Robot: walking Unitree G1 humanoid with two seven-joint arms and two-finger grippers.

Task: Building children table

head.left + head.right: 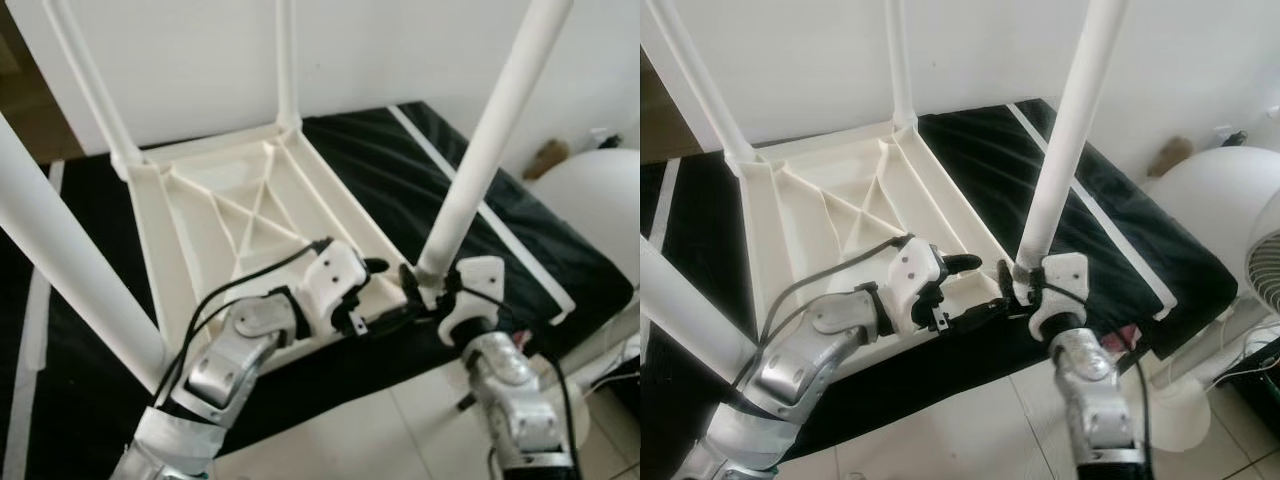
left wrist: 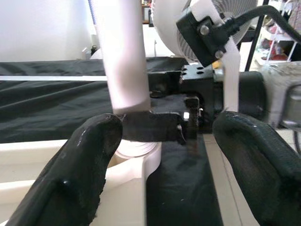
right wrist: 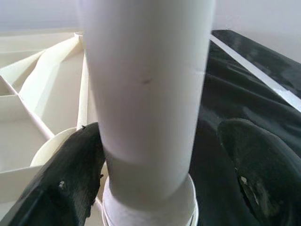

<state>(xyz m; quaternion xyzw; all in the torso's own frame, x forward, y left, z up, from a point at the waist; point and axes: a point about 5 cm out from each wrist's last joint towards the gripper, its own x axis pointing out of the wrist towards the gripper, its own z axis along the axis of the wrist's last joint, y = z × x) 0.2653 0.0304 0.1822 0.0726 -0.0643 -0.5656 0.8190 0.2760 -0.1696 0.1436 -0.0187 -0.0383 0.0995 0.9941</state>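
Observation:
A white plastic children's table [image 1: 190, 225] lies upside down on a black cloth, with its legs pointing up. The near right leg [image 1: 482, 150] stands in its corner socket [image 2: 138, 150]. My right gripper [image 1: 425, 285] is open around the base of this leg. In the right wrist view one finger [image 3: 70, 174] touches the leg [image 3: 146, 94] and the other finger [image 3: 258, 165] stands apart from it. My left gripper [image 1: 385, 293] is open just left of that corner, over the table's near rim, with nothing between its fingers [image 2: 89, 174].
The black cloth [image 1: 420, 170] covers a low platform with white stripes. The other legs stand at the near left [image 1: 70, 270], far left [image 1: 90, 80] and far right [image 1: 287, 60]. A white fan [image 1: 1265, 270] and cables sit on the tiled floor [image 1: 350, 430] to the right.

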